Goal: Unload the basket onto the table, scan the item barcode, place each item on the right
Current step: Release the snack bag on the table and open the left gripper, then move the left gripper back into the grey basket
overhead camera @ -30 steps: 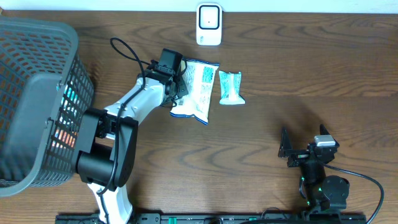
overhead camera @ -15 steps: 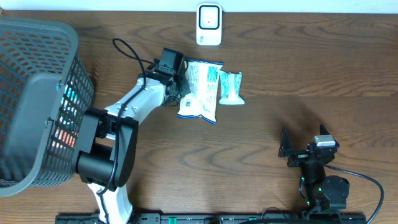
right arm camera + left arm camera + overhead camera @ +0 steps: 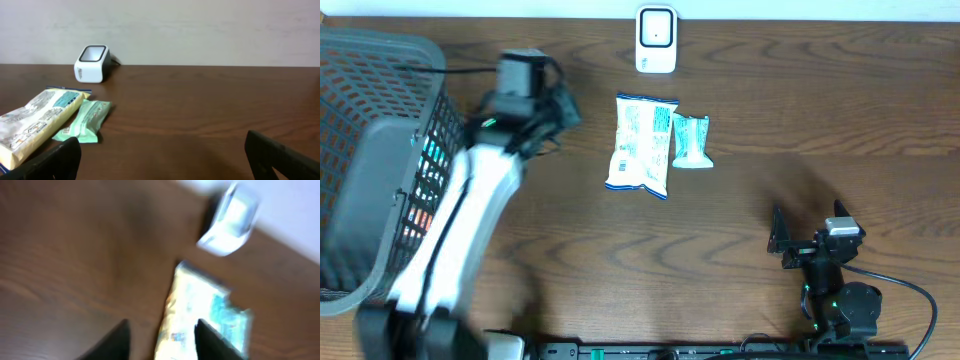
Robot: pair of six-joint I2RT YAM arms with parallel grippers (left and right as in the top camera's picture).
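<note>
A white and blue snack bag (image 3: 642, 145) lies flat on the table, with a small green packet (image 3: 691, 140) touching its right side. The white barcode scanner (image 3: 656, 40) stands at the back edge. My left gripper (image 3: 563, 108) is blurred, well left of the bag and apart from it. In the left wrist view its fingers (image 3: 115, 340) stand apart with nothing between them, and the bag (image 3: 192, 305) and scanner (image 3: 231, 217) show beyond. My right gripper (image 3: 808, 222) rests open at the front right. Its view shows the bag (image 3: 35, 125), packet (image 3: 82, 120) and scanner (image 3: 92, 62).
A grey mesh basket (image 3: 380, 160) with several items inside fills the left side of the table, right beside my left arm. The wall runs behind the scanner.
My left gripper has let go of the snack bag, opened, and swung quickly left toward the basket. The bag now lies beside the green packet. The right arm has not moved.
</note>
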